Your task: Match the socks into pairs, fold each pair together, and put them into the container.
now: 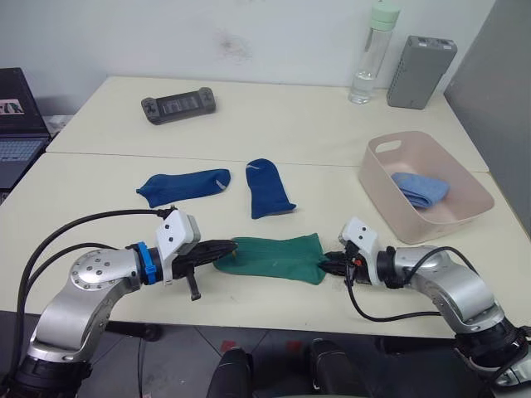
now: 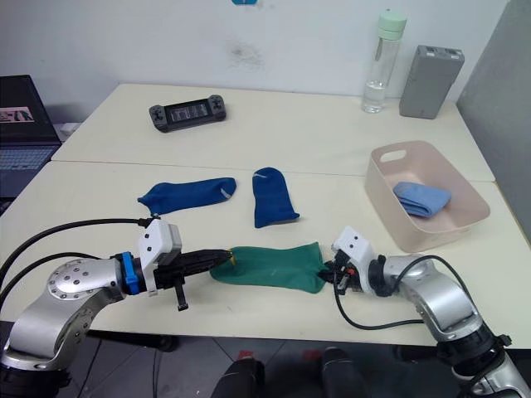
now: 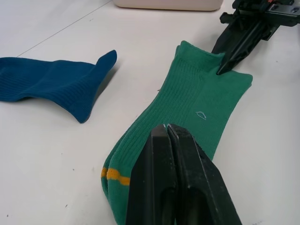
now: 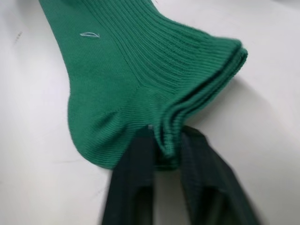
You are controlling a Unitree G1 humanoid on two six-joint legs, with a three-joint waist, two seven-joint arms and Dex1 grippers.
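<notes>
The green socks [image 1: 274, 258] lie stacked flat near the table's front edge, with a yellow mark [image 3: 115, 176] at the toe end. My left gripper [image 1: 222, 248] is shut above the toe end, its fingers [image 3: 157, 154] pressed together. My right gripper [image 4: 164, 133] is shut on the stacked cuffs at the other end. Two dark blue socks [image 1: 184, 185] [image 1: 267, 188] lie apart further back. The pale pink container [image 1: 465, 217] stands at the right, with folded light blue socks [image 1: 421, 189] inside.
A black game controller [image 1: 178, 105] lies at the far left of the table. A water bottle [image 1: 371, 54] and a grey ribbed box [image 1: 421, 60] stand at the back right. A laptop [image 1: 17, 124] sits off the table's left side.
</notes>
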